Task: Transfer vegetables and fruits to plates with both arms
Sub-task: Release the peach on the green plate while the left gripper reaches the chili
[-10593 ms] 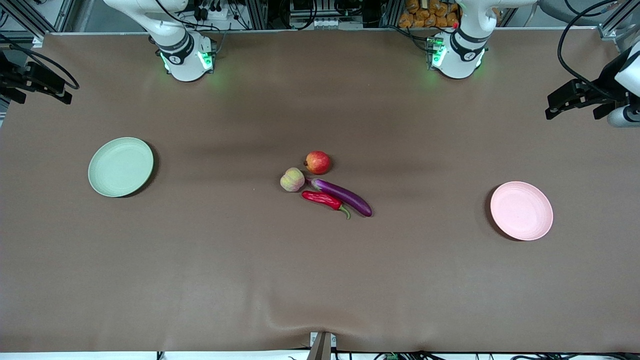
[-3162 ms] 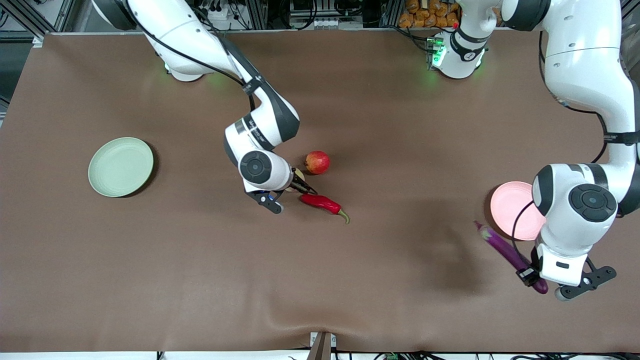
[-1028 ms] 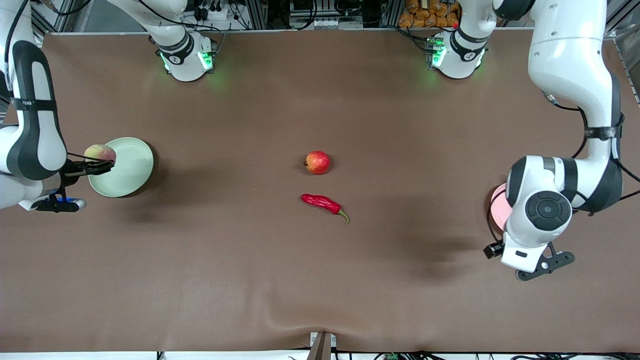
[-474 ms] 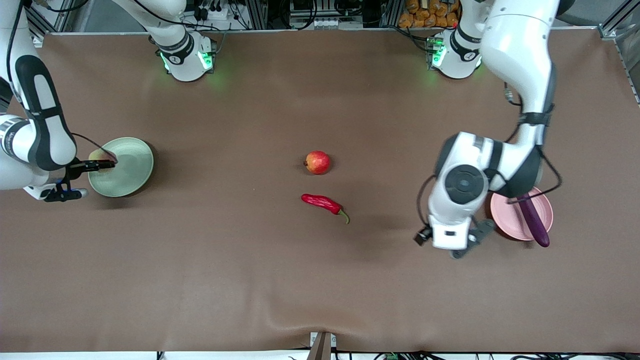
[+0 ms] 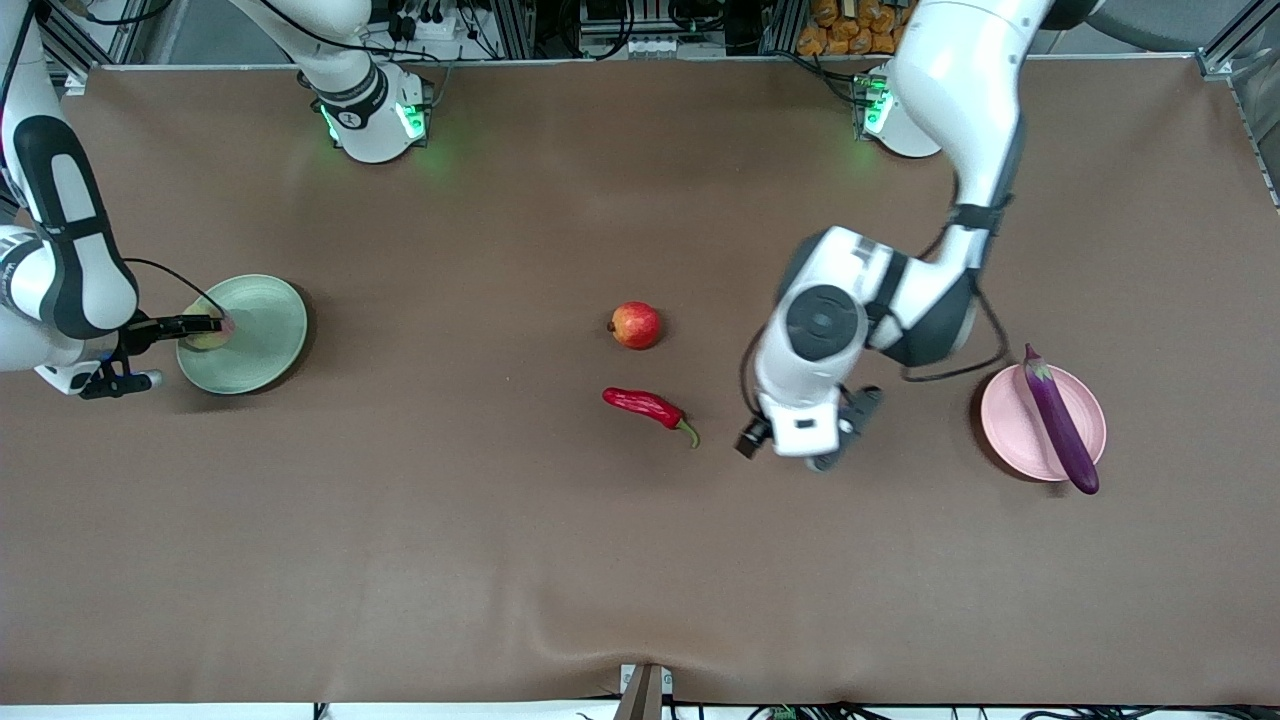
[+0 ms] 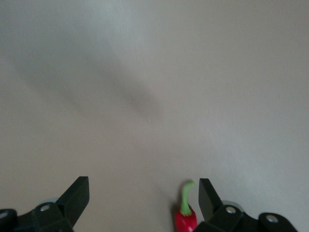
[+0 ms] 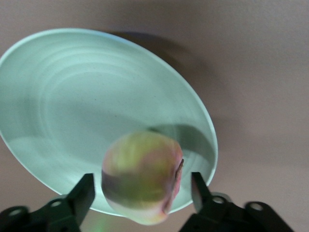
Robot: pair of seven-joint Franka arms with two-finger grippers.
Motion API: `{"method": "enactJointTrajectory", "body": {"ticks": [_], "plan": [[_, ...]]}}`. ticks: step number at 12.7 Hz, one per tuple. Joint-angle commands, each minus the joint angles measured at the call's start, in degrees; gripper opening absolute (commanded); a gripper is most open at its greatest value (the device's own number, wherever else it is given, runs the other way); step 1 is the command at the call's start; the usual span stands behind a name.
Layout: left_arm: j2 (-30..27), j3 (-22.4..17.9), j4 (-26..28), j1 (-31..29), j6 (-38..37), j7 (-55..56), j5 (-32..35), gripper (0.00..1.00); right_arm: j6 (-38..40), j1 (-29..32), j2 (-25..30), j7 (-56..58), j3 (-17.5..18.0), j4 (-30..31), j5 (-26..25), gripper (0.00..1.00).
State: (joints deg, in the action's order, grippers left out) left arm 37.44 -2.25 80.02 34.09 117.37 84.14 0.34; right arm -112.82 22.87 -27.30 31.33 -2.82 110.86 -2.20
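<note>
The peach-like fruit (image 5: 206, 339) (image 7: 142, 176) is just dropping onto the pale green plate (image 5: 258, 335) (image 7: 72, 96) near its rim. My right gripper (image 5: 205, 330) (image 7: 142, 186) is open around the fruit, with a gap on each side. The purple eggplant (image 5: 1058, 430) lies across the pink plate (image 5: 1015, 435), its tip over the rim. My left gripper (image 5: 803, 440) (image 6: 142, 186) is open and empty, over the table beside the red chili pepper (image 5: 645, 404) (image 6: 186, 217), whose green stem shows near one finger. The red fruit (image 5: 635, 325) sits mid-table.
The table is covered with a brown cloth (image 5: 500, 560). The two arm bases (image 5: 370, 120) stand along the table edge farthest from the front camera. The left arm's forearm spans from its base toward the table's middle.
The left arm has left the eggplant on the pink plate and swung toward the chili. The right gripper has lowered the peach toward the green plate and opened.
</note>
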Motion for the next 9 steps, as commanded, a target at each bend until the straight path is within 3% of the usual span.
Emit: {"method": "enactJointTrajectory", "body": {"ticks": [1,4,7,9], "plan": [[3.9,-0.6,-0.9,4.8,4.3,9.2,-0.7,1.00,3.9,-0.8,0.8,2.6,0.5,-2.9,0.9,1.00],[7.9,-0.8,-1.0,9.5,10.7,17.0,-0.7,1.00,16.6,-4.2,0.5,-3.2,0.6,-12.9,2.7,1.00],[12.5,-1.0,-1.7,10.5,18.0,18.7,-0.6,1.00,25.4,-10.5,0.5,-18.1,0.7,-19.3,4.7,1.00],[14.8,-1.0,-3.0,10.5,18.8,19.3,-0.6,1.00,29.8,-14.9,0.5,-29.7,0.7,-22.2,7.6,1.00]]}}
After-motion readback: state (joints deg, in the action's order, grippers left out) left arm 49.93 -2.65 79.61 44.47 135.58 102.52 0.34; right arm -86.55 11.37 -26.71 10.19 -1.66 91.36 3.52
